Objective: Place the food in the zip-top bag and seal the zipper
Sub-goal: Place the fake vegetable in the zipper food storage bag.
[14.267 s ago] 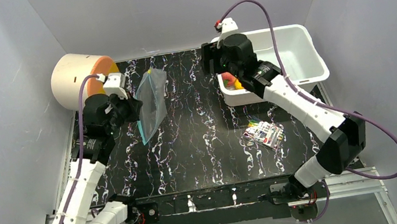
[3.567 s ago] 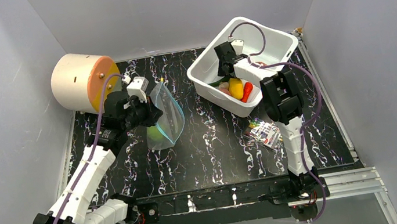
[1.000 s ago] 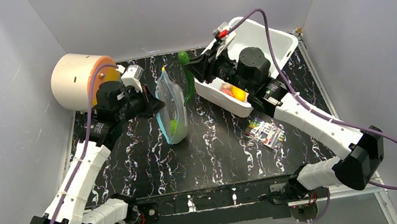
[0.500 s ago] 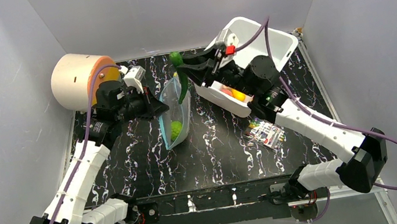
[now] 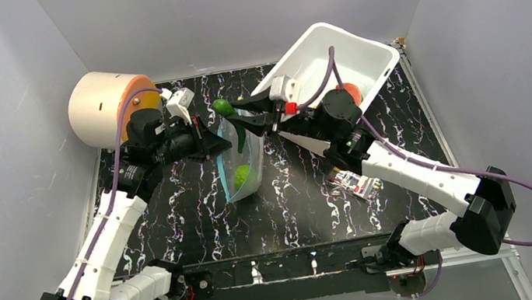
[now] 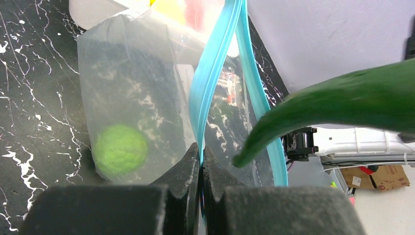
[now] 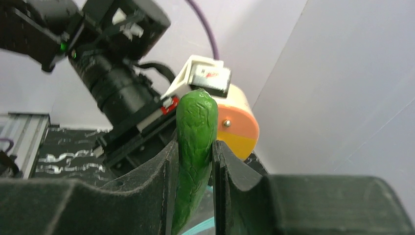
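Cucumber (image 6: pixel 342 103) has moved across, tip between the bag's (image 6: pixel 132 98) parted zipper (image 6: pixel 215 73) edges.

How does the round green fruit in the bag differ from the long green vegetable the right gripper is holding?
Shape: the round green fruit is a small ball; the long green vegetable is slender and tapered.
Shade: the fruit is lighter green, the vegetable darker.
Place: the fruit lies loose low inside the zip-top bag; the vegetable is clamped in the right gripper, with its tip at the bag's open mouth.
Both are green food items.
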`<state>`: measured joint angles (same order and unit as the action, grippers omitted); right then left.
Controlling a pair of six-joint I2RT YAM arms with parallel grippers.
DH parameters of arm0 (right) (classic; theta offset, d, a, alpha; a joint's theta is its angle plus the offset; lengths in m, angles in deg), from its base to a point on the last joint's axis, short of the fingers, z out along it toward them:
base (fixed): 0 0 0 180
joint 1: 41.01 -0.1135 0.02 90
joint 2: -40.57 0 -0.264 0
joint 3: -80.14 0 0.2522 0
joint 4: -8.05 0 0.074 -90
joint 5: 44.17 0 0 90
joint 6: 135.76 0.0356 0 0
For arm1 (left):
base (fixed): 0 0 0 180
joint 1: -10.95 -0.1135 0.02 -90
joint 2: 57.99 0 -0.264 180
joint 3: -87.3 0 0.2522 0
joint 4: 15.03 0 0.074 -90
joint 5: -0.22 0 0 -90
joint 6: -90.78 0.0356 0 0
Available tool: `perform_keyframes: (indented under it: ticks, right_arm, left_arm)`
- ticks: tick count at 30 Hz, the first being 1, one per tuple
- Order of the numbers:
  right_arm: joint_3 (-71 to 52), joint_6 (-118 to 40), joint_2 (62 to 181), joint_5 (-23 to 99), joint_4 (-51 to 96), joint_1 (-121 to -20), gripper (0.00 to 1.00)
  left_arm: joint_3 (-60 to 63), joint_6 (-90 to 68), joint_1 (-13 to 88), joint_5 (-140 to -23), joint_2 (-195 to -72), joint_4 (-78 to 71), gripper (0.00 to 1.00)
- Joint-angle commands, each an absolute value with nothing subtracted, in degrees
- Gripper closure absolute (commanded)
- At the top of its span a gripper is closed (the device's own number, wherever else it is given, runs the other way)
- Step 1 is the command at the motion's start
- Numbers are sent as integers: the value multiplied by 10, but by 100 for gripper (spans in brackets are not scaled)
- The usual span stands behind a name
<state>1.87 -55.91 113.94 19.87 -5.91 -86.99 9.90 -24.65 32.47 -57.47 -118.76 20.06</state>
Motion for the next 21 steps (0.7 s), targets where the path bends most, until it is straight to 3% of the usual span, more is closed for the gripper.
perform_keyframes:
  ticks: [1,10,17,21]
  right_arm:
    - [38,-619,1150,168,-79,-874,81]
    - [69,-625,1164,186,-56,-874,77]
    - [69,-551,1187,272,-61,-874,66]
    - [31,-523,1207,314,12,-874,59]
  left_arm:
    - [103,-255,327,-550,-1171,188,100]
    - [97,-241,327,-552,-1156,189,100]
    - [112,-239,327,-571,-1145,164,100]
    - [116,-223,327,-593,-1151,175,100]
